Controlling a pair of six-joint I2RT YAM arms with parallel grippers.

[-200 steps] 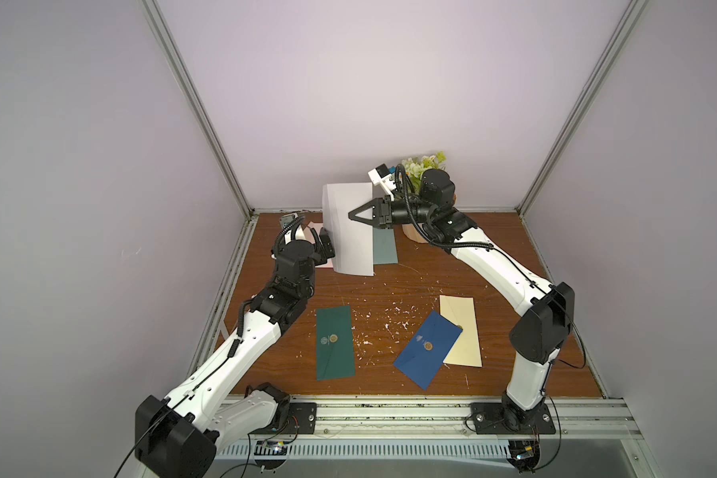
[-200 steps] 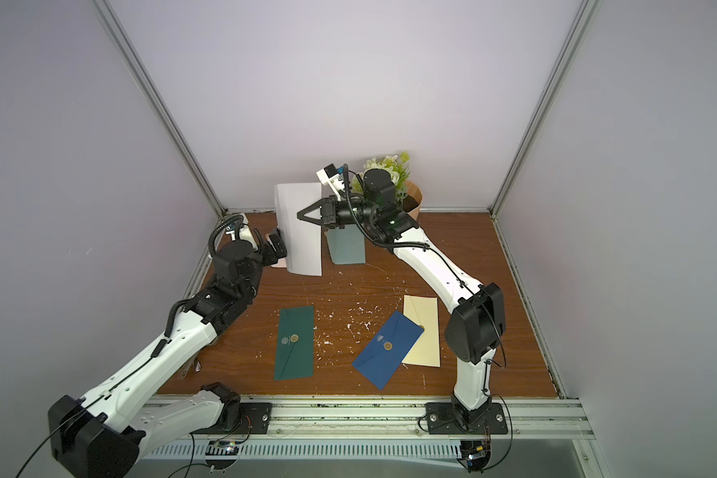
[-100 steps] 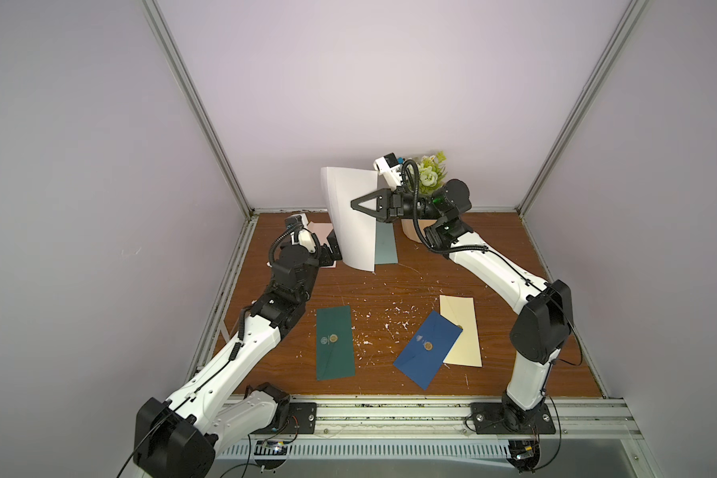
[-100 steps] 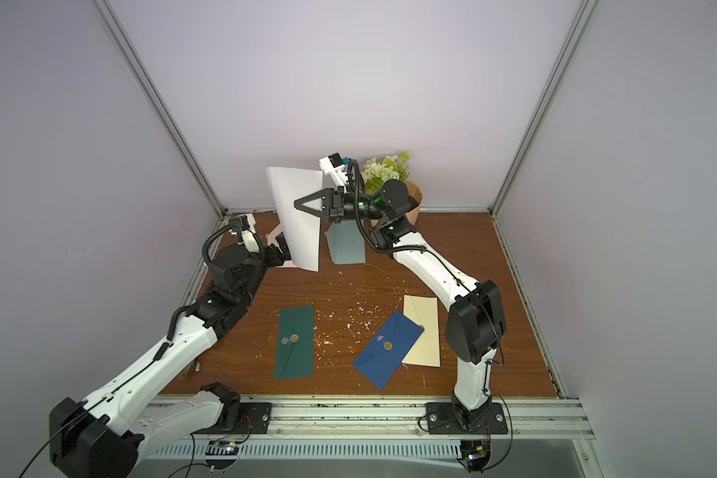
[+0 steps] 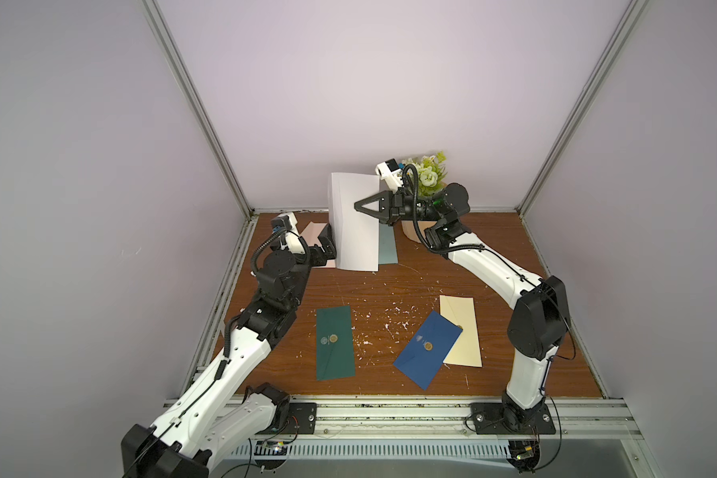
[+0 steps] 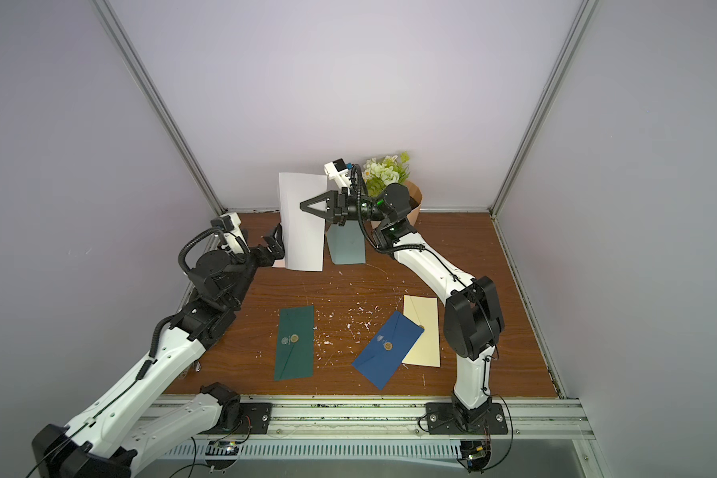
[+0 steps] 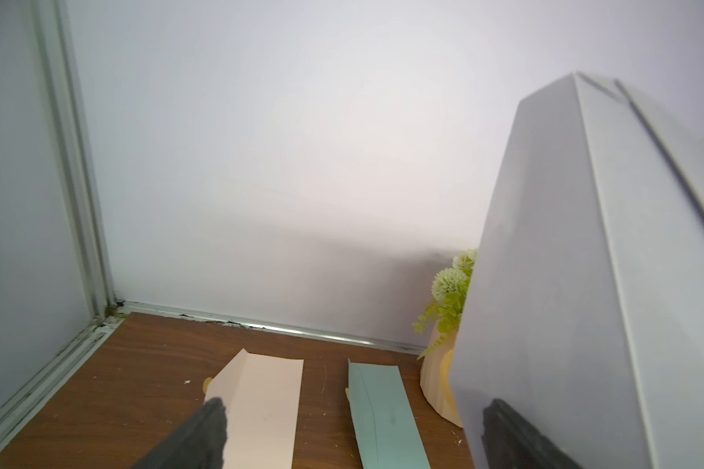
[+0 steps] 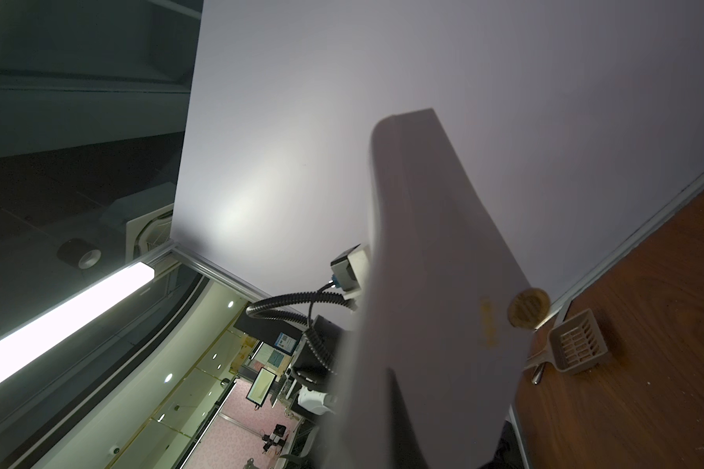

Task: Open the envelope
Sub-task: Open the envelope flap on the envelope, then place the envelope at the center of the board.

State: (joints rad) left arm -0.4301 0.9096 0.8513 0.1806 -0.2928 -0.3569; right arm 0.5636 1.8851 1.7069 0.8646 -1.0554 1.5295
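Right gripper (image 5: 357, 204) is clamping the white envelope (image 5: 354, 244), holding it upright above the tabletop (image 5: 390, 289), upper centre in both top views. I'm bringing it back level after the higher, tilted lift half a second ago. Left gripper (image 5: 327, 243) is waiting wide open just beside its lower left edge, gripping nothing. Wax seal (image 8: 528, 307) is sticking out free, so I'm judging the envelope's flap already open; left is lining up to take hold.
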